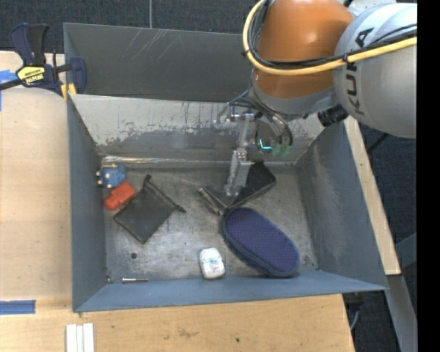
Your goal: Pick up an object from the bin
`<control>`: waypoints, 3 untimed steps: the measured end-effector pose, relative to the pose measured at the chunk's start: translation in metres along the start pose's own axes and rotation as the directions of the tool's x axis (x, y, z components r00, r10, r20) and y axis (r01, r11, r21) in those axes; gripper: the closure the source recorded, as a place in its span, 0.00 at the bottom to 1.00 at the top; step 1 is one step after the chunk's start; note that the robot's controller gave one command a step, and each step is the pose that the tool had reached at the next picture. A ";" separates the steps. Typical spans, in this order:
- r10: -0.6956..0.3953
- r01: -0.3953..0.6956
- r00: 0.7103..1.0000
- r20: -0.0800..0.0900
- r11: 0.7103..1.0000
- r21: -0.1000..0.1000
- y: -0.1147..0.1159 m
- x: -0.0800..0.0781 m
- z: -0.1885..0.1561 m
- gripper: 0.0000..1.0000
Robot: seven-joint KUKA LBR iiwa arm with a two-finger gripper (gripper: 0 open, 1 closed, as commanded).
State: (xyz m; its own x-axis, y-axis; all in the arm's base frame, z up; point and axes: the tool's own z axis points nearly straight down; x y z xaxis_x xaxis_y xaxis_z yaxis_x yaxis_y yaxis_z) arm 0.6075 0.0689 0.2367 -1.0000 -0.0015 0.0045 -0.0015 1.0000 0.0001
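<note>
Now | step: approach, I judge; the gripper (236, 185) is low in the bin (84, 218), at 1 o'clock of the floor, its tip at a black flat piece (260, 182) | grip: apart or together, I cannot tell | blue oval case (260, 242) near, at 5 o'clock | next, I think: centre on the black piece, close, lift straight.

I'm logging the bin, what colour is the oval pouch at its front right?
The oval pouch is dark blue, best seen in the camera view.
</note>
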 end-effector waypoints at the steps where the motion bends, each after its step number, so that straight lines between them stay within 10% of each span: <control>1: -0.090 0.090 0.996 0.001 0.996 0.002 -0.069 -0.010 0.146 0.00; 2: 0.080 -0.079 0.997 0.013 0.997 -0.003 -0.075 0.004 0.151 0.00; 3: 0.080 -0.080 0.997 0.013 0.997 -0.003 -0.075 0.003 0.151 1.00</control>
State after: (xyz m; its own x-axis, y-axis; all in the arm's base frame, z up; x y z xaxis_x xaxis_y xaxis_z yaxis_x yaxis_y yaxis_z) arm 0.6037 -0.0063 0.0860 -0.9969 0.0781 -0.0089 0.0780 0.9969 0.0024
